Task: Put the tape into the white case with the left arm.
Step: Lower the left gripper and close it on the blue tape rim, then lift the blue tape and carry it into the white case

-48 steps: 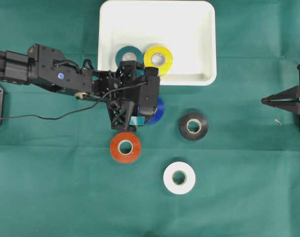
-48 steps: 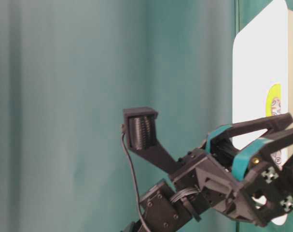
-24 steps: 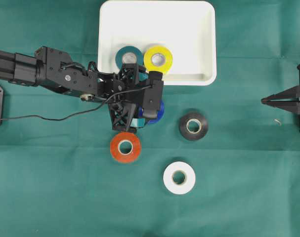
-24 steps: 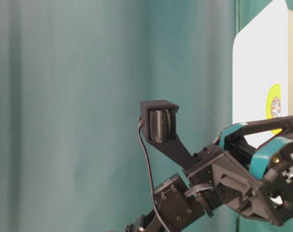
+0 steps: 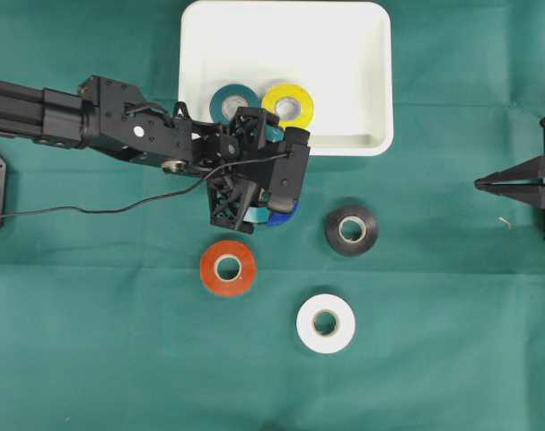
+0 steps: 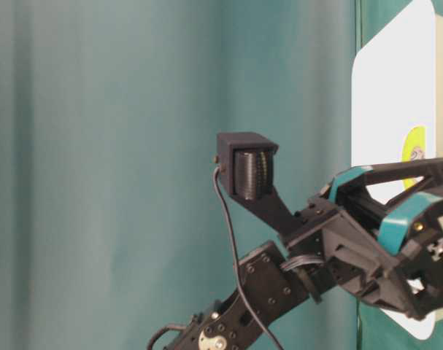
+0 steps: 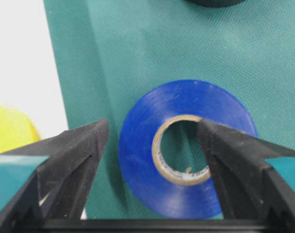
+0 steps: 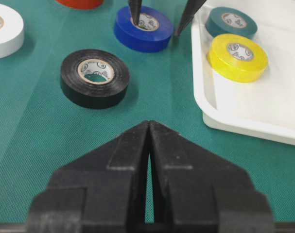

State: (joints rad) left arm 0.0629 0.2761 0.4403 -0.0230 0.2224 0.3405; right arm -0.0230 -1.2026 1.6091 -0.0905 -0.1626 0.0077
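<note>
Since a second ago the left arm [image 5: 119, 135] has been swung toward the case [image 5: 371, 72]. At the case's 7 o'clock, the blue tape [image 7: 186, 145] is straddled by the spread left gripper [image 7: 152, 145], one finger in its core; light, stiff, wall-pinchable.

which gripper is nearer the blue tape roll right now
Left. The left gripper is open right at the blue tape roll, one finger in its core hole, the other outside its wall. The right gripper is shut, parked far off at the table's edge.
</note>
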